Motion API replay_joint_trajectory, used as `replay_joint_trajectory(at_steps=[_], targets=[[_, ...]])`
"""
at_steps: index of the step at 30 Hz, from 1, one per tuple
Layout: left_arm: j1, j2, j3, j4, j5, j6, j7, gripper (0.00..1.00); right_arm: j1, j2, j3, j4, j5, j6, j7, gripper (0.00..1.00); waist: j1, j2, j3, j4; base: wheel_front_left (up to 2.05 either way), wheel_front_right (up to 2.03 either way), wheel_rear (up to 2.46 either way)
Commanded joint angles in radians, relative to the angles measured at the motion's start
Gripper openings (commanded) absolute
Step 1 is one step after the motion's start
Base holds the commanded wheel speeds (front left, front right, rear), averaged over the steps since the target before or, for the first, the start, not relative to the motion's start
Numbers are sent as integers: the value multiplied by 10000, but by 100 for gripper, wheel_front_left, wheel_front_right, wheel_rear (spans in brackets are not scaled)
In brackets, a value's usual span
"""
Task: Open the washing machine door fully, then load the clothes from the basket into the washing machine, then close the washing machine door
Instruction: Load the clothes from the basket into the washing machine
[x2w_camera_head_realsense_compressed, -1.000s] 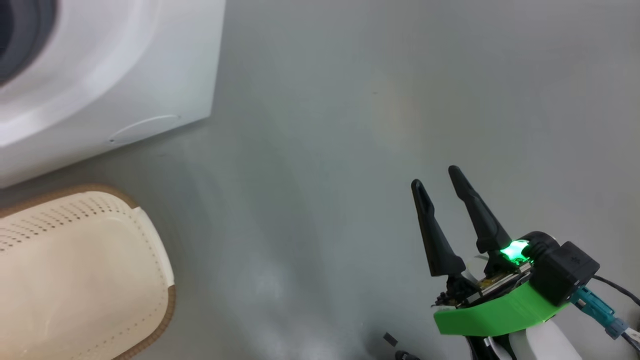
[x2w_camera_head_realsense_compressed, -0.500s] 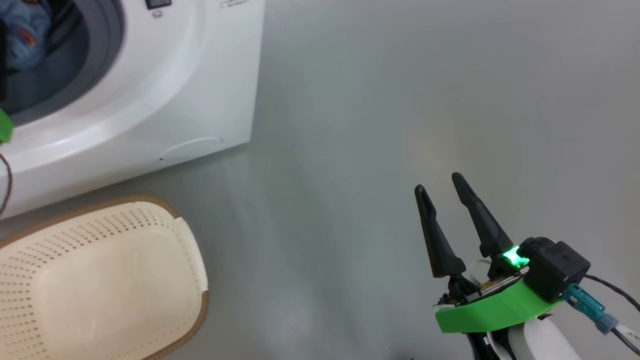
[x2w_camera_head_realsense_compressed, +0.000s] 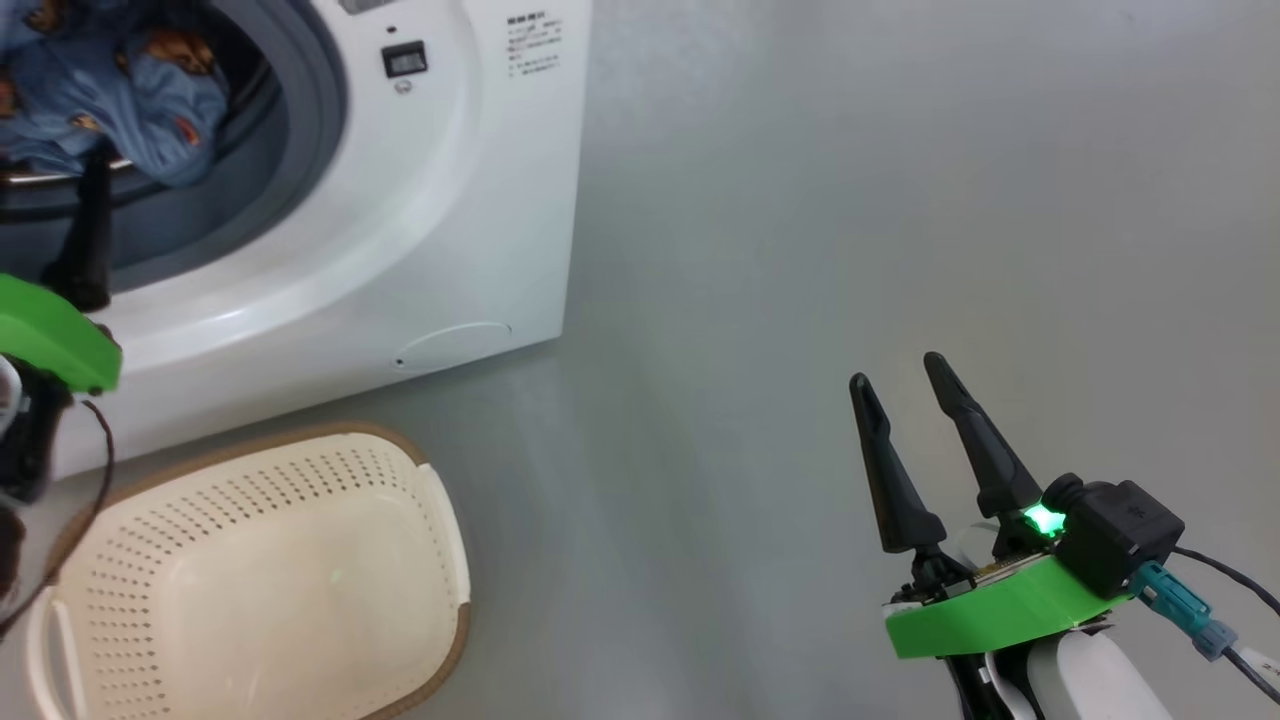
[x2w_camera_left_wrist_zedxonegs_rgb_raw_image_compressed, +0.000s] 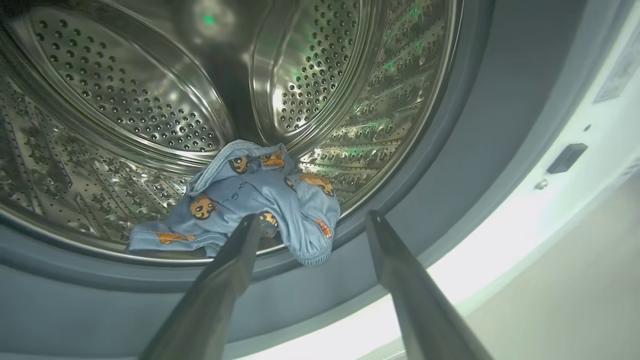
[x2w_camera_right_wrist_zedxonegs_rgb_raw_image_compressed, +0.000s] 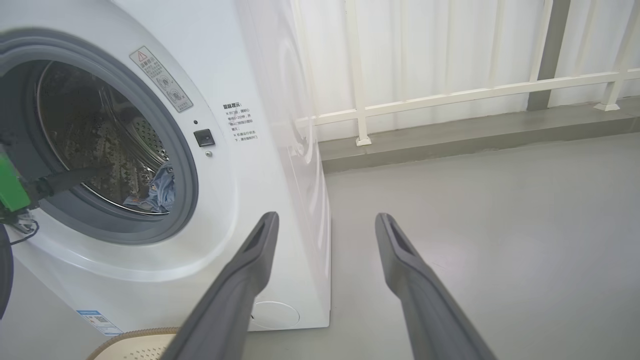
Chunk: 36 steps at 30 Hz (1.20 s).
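Though crumpled, blue orange-printed clothes (x2w_camera_left_wrist_zedxonegs_rgb_raw_image_compressed: 235, 197)

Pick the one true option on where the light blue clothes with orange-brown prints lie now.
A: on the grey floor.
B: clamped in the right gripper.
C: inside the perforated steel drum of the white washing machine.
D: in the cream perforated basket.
C: the light blue printed clothes lie at the front of the perforated steel drum, and the cream perforated basket holds nothing.
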Motion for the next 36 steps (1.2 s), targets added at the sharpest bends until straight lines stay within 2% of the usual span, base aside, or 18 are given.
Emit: replay_joint_trajectory(at_steps=[1,4,13,21,36], targets=[[-6,379,403,-229,73,88,-98,100,-187,-98,97,-186,-45,46,-80,100,0,0,-274,214,0,0,0],[474,355,909,-787,266,318,-127,100,-145,-98,-22,-105,-86,46,-80,100,0,0,-516,365,0,0,0],[2944,114,3432,-3309,1343,753,-133,100,-156,-98,-338,132,-221,46,-80,100,0,0,-1122,855,0,0,0],[5579,-426,5354,-5177,2470,706,-134,100,-144,-98,-516,340,-363,46,-80,100,0,0,-1532,1421,0,0,0],[8385,-1746,7313,-6629,3587,466,-135,100,-121,-98,-613,664,-461,46,-80,100,0,0,-2163,1888,0,0,0]])
